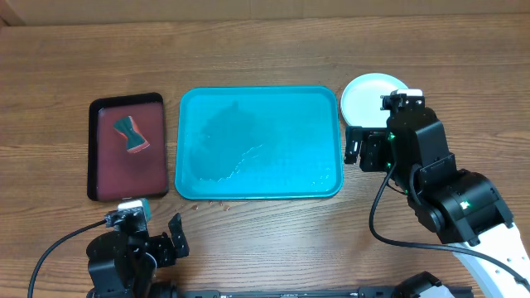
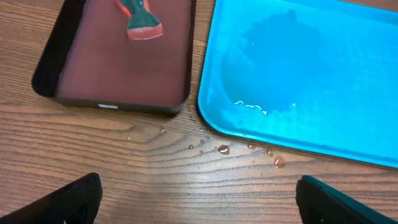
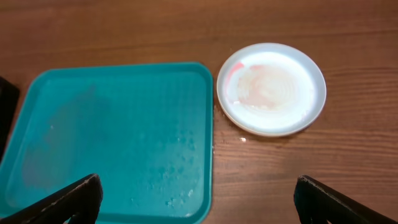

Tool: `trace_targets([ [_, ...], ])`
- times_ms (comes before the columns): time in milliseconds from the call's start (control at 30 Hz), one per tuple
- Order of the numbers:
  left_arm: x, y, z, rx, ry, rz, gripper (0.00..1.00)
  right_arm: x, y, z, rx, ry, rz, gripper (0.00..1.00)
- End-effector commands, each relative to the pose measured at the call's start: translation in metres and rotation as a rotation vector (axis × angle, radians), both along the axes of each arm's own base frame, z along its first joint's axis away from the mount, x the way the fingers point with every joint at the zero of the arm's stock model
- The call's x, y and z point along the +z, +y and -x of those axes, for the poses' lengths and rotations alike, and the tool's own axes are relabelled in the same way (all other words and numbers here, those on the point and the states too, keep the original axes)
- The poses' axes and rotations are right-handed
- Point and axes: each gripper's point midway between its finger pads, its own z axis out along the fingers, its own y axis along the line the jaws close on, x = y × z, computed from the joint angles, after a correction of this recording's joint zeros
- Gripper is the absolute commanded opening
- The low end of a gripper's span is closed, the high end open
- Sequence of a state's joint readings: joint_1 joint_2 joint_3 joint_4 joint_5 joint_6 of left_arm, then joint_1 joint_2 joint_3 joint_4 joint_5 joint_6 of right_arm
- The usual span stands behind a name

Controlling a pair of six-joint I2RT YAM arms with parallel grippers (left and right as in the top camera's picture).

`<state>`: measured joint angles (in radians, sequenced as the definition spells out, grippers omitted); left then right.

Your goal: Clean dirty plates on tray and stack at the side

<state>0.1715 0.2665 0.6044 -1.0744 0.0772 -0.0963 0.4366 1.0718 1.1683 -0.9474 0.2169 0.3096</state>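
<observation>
Tray: the turquoise tray [image 1: 257,149] lies flat in the middle of the table [image 1: 265,50], with no plate on it.
Tray surface: the left wrist view shows a film of water and small beads [image 2: 249,107] near the tray's front left corner. From overhead this is only a pale streak.
Plates: a pale round plate [image 1: 368,93] sits on the wood just beside the tray's far right corner, apart from the rim. Overhead, the right arm covers its near edge.
Plate face: only the right wrist view shows it whole [image 3: 271,88] – a faint pinkish smear crosses the middle, redder towards the left rim. Whether other plates lie under it cannot be told.
Left gripper [image 2: 199,214]: fingers spread wide with nothing between them, well above bare wood at the near edge, in front of the gap between the two trays.
Right gripper [image 3: 199,208]: fingers likewise wide apart and empty, above the table to the right of the tray and nearer than the plate.
Maroon tray [image 1: 124,178]: lies left of the turquoise one, close but not touching.
Sponge [image 1: 132,136]: red and green, lying in the maroon tray's far half.
Spill: reddish droplets [image 2: 224,149] dot the wood just off the turquoise tray's near left corner – clear from the left wrist, mere specks overhead.
</observation>
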Motion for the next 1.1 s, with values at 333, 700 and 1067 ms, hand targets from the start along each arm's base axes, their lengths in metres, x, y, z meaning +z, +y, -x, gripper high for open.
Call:
trace_targets([
  [333,0.0,0.001,0.0,-0.012,-0.001,-0.021,1.0,-0.012,-0.007,0.006,-0.013,0.035,0.026,1.0],
  [700,0.0,0.001,0.0,-0.012,-0.001,-0.021,1.0,-0.041,-0.038,-0.006,-0.071,-0.181,-0.225,1.0],
  [1067,0.0,0.001,0.0,-0.012,-0.001,-0.021,1.0,-0.076,-0.065,0.019,-0.136,-0.574,-0.342,1.0],
])
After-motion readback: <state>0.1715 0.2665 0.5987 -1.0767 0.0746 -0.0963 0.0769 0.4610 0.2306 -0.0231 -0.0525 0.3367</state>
